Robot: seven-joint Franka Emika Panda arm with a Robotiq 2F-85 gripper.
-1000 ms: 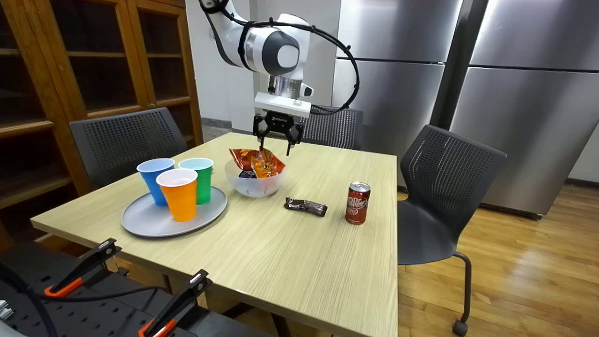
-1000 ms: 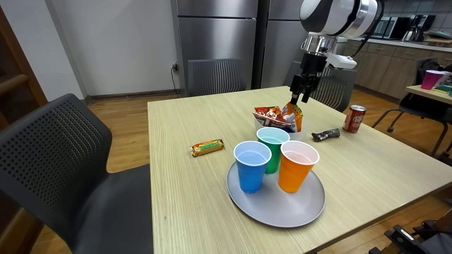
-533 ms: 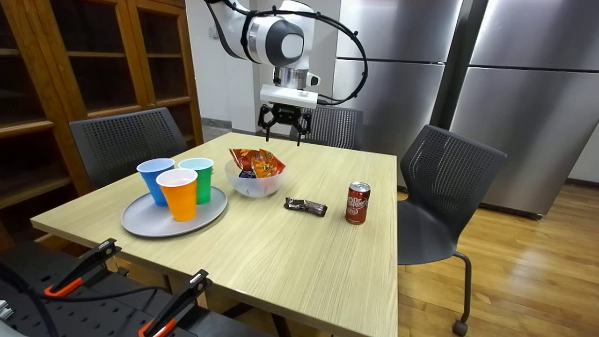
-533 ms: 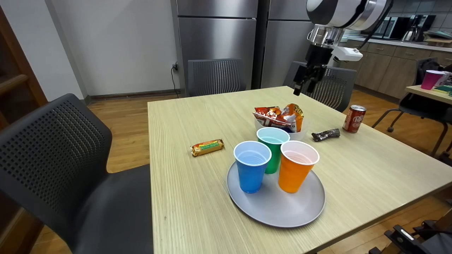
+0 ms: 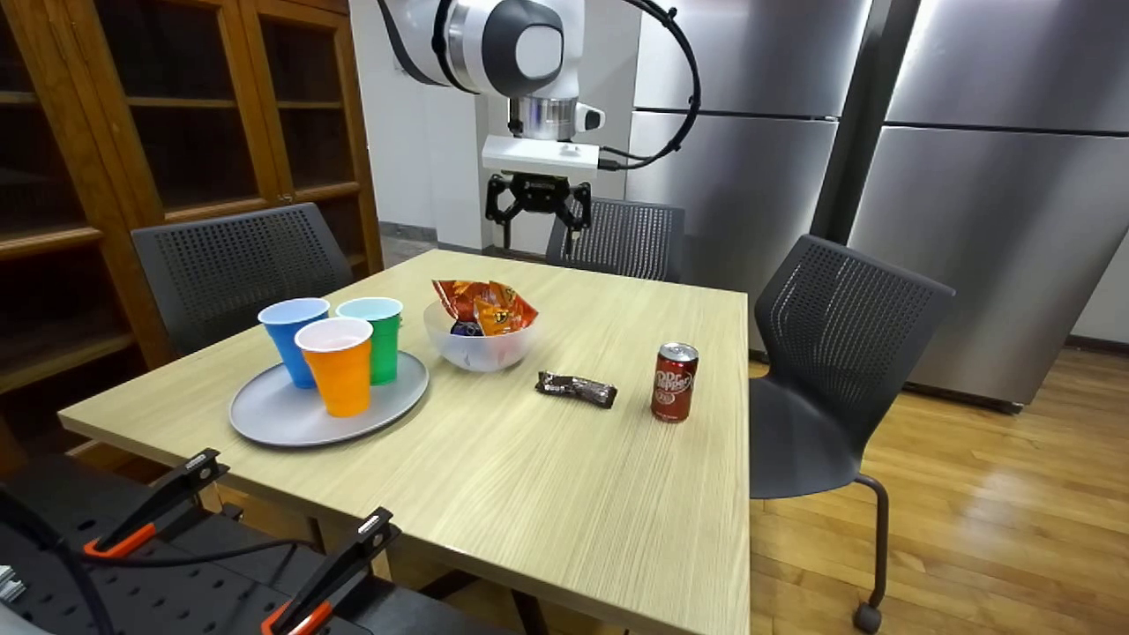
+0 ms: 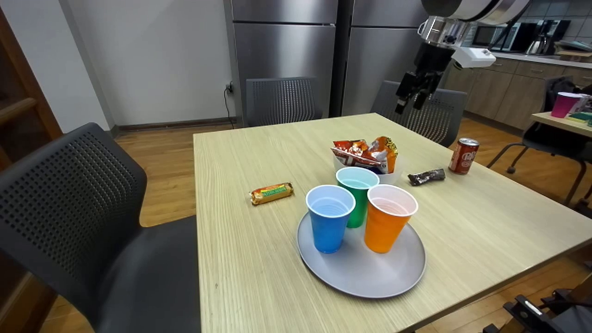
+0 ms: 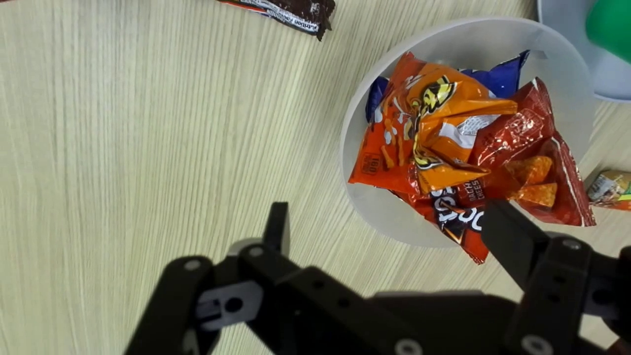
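My gripper (image 5: 539, 243) is open and empty in the air above the table; it also shows in an exterior view (image 6: 409, 107). In the wrist view its fingers (image 7: 387, 207) are wide apart, with bare table and the bowl's edge between them. The nearest thing is the translucent white bowl (image 7: 402, 229), below it and touching nothing of the gripper; it shows in an exterior view (image 5: 481, 356). The bowl holds an orange snack bag (image 7: 443, 118), a red snack bag (image 7: 522, 133) and something blue (image 7: 503, 79) under them. One finger covers part of the red bag in the wrist view.
A dark wrapped bar (image 5: 576, 390) and a red soda can (image 5: 675, 385) stand apart beside the bowl. A grey plate (image 6: 356, 277) carries blue (image 6: 328, 229), green (image 6: 358, 210) and orange (image 6: 386, 229) cups. A gold wrapped bar (image 6: 271, 193) lies farther off. Chairs (image 5: 838, 353) surround the table.
My gripper has risen away from the bowl. One second ago its fingers were low, close to the top of the orange bag. The bowl, bags and other objects have not moved.
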